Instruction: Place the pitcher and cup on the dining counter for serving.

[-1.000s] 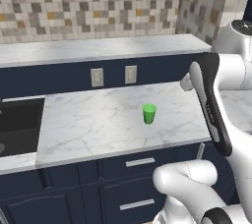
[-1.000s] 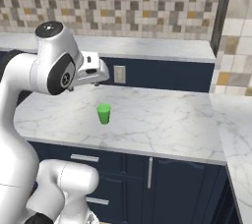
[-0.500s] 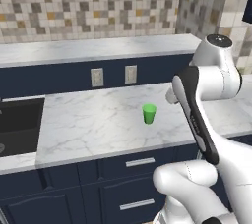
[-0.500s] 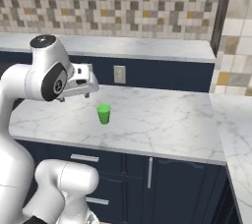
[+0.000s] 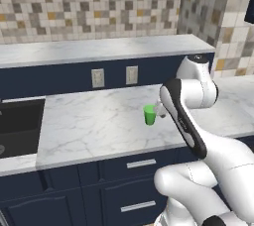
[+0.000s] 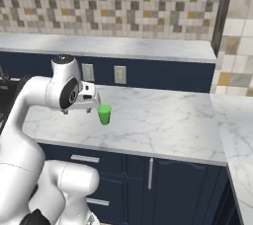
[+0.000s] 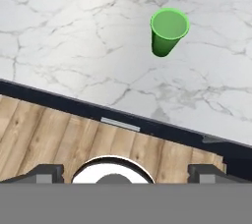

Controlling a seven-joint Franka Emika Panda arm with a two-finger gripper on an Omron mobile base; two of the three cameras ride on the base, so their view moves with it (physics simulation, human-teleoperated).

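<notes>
- Where the room is widest, a mosaic tile wall (image 5: 89, 2) of beige, grey and brown squares runs behind everything and turns a corner at the right.
- Below the tiles sits a raised marble ledge (image 5: 99, 50) on a dark navy panel that carries two pale wall sockets (image 5: 97, 78).
- Lower and nearer lies the marble worktop (image 5: 94, 126), light grey with darker veins, bare across most of its area; it wraps round to the right in the right base view (image 6: 237, 135).
- A black sink (image 5: 17, 126) is let into the worktop at its left end.
- Navy drawer fronts (image 5: 129, 170) with slim metal handles close the side under the worktop; the hand view shows wooden floor (image 7: 59, 139) below that edge.
- The cup (image 5: 150, 115) stands upright on the worktop toward its front right part, long axis vertical, open mouth up; the hand view looks into that mouth (image 7: 169, 31).
- The gripper (image 7: 128, 173) hangs just beside the cup in the base views, off the marble; its dark tips stand wide apart, clasping nothing.
</notes>
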